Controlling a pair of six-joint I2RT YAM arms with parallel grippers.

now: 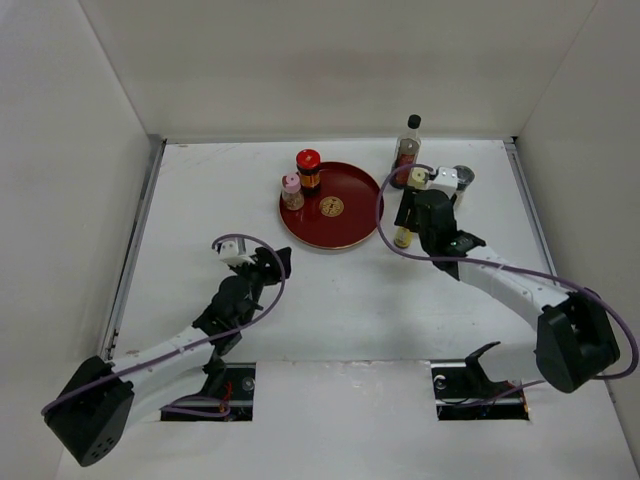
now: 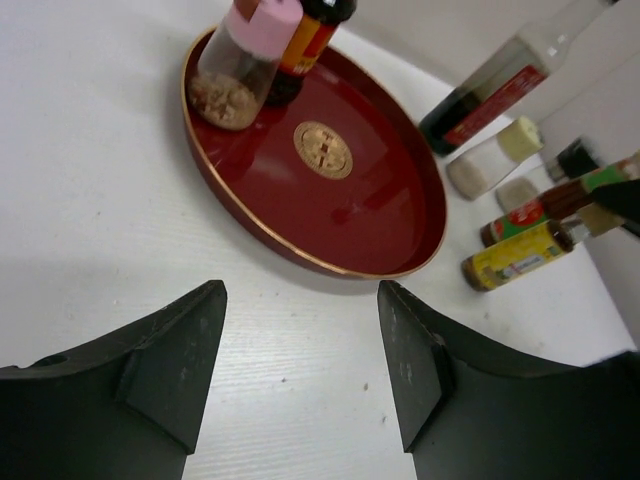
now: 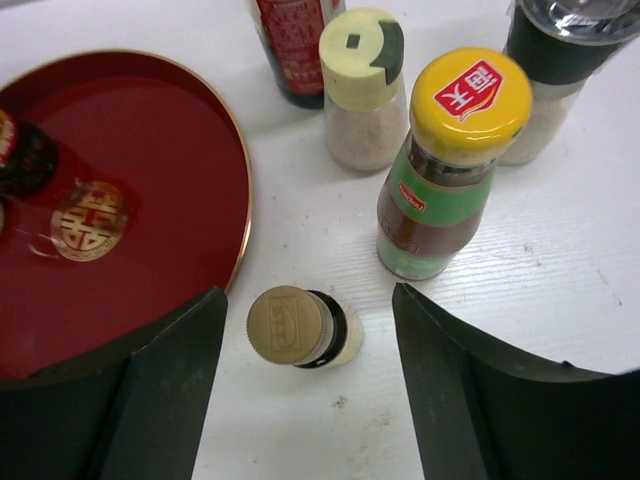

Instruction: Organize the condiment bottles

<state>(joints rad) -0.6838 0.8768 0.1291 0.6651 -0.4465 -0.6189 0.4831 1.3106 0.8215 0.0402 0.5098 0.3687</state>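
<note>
Seven condiment bottles (image 1: 308, 168), one red plate (image 1: 350, 222)

plate (image 1: 356, 193): round, red, gold rim, gold emblem (image 1: 331, 207) at centre, far middle
surface (image 1: 330, 300): white, walls (image 1: 330, 60) left, far, right

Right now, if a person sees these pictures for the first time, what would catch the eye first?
The round red plate at the middle back of the table stands out first, with a red-capped bottle and a pink-capped jar standing on its left part. Just right of the plate, the right tool hangs open around a gold-capped bottle, with a yellow-capped bottle close beside it.
</note>
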